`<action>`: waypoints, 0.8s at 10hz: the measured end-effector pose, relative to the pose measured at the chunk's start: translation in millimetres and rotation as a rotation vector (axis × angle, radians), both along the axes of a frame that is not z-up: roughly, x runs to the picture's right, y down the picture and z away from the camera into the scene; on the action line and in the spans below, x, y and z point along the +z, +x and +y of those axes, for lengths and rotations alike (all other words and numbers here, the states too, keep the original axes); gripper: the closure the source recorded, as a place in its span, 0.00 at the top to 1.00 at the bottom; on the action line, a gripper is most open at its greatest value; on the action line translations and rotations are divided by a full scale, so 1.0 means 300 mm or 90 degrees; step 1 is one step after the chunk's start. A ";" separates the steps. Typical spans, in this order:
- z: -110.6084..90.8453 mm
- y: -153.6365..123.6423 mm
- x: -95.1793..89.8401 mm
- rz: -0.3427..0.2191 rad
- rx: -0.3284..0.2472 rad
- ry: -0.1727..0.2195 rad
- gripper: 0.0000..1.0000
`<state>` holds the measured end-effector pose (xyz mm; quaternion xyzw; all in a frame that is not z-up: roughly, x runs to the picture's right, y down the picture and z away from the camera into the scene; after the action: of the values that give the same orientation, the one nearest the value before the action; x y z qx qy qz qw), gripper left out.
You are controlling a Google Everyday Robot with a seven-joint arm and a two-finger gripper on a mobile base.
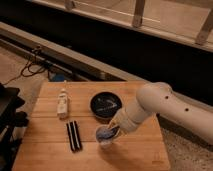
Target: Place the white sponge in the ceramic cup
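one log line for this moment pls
tool: over mouth of small pale ceramic cup | cup: upright on wooden table, beside wide black bowl | white sponge: cannot make out

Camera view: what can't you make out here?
- The gripper, at the ceramic cup's rim: I can't tell what the dark blue thing it holds is.
- Cup's inside: partly covered by the gripper.
- The white object left of the black bowl: too small to identify.
- The arm: cut off by the right edge.
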<state>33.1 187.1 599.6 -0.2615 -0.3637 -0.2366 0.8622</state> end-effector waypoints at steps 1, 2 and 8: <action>0.013 -0.010 0.009 -0.005 -0.003 -0.008 0.12; 0.021 -0.019 0.017 -0.008 -0.006 -0.014 0.12; 0.032 -0.018 0.087 0.000 -0.012 -0.034 0.29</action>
<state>27.6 196.5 625.7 -0.2875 -0.3675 -0.2351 0.8527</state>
